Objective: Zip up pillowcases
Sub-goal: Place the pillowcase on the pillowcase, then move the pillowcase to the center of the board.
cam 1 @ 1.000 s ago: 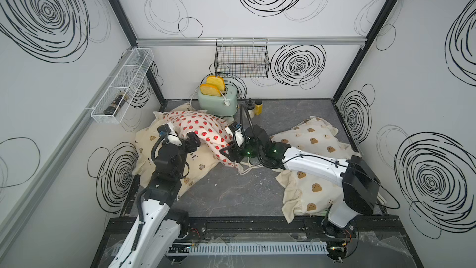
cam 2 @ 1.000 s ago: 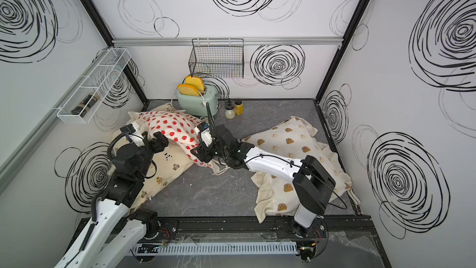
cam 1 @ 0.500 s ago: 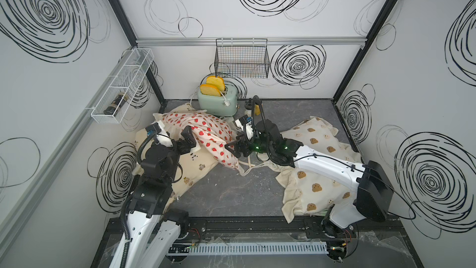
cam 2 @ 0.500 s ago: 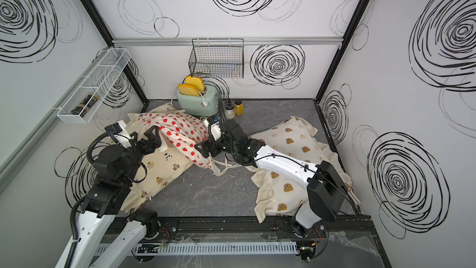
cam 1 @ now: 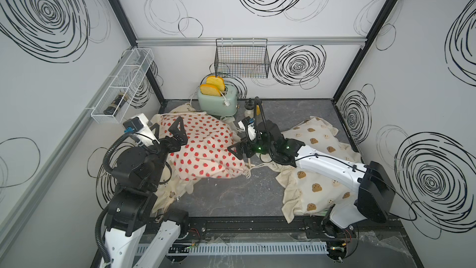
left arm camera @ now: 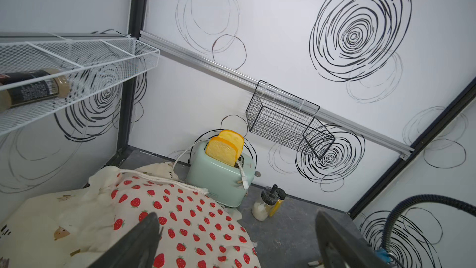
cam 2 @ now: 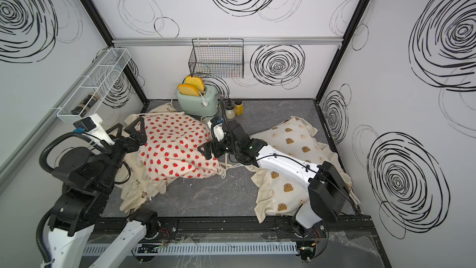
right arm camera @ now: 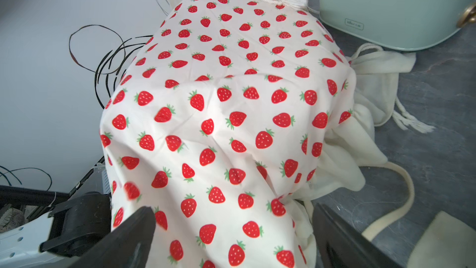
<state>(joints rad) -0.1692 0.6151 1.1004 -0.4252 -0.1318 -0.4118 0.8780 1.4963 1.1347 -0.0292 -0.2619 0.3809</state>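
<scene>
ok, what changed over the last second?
Right gripper opened at the strawberry pillowcase's right edge; what it let go, if anything, is too small to tell. Left gripper opened and drew back toward the left wall. Bear-face pillowcase and toaster unmoved.

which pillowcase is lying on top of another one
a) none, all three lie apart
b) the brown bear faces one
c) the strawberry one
c: in a top view the strawberry pillowcase rests over the cream pillowcase, whose edge sticks out beneath it, while the bear-face pillowcase lies apart on the grey floor.
</scene>
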